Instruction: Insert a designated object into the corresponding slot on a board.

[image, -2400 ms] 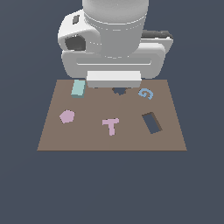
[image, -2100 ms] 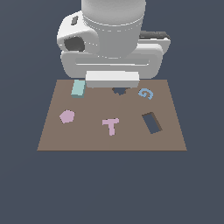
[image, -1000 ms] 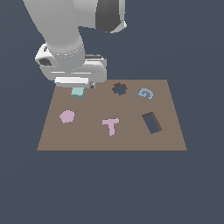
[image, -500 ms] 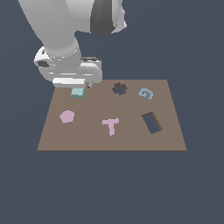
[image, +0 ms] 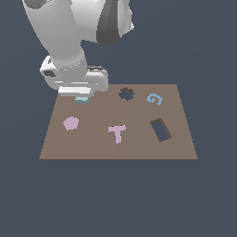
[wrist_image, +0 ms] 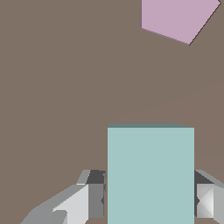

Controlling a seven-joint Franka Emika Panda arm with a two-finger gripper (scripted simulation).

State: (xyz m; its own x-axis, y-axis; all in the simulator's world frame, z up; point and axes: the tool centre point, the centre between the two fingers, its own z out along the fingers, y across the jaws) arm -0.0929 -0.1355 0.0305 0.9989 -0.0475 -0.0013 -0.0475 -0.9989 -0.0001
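Since the frame of two seconds ago, our arm has swung from above the board's far edge to its far corner on the exterior view's left, and the gripper (wrist_image: 150,199) now sits low over the teal block (wrist_image: 150,175). We see in the wrist view one finger (wrist_image: 94,194) against each long side of the block, so the claw brackets it, pads at or just beside its faces; whether they press it we cannot tell. That block lies flat on the board (image: 92,148), only a sliver of it (image: 82,99) showing under the hand in the exterior view. Near it is the pink pentagon (image: 70,123). Our slot (image: 160,129), a dark slanted rectangle, lies well apart, toward the board's edge on the exterior view's right, with the pink T-shape (image: 117,133) between pentagon and slot.
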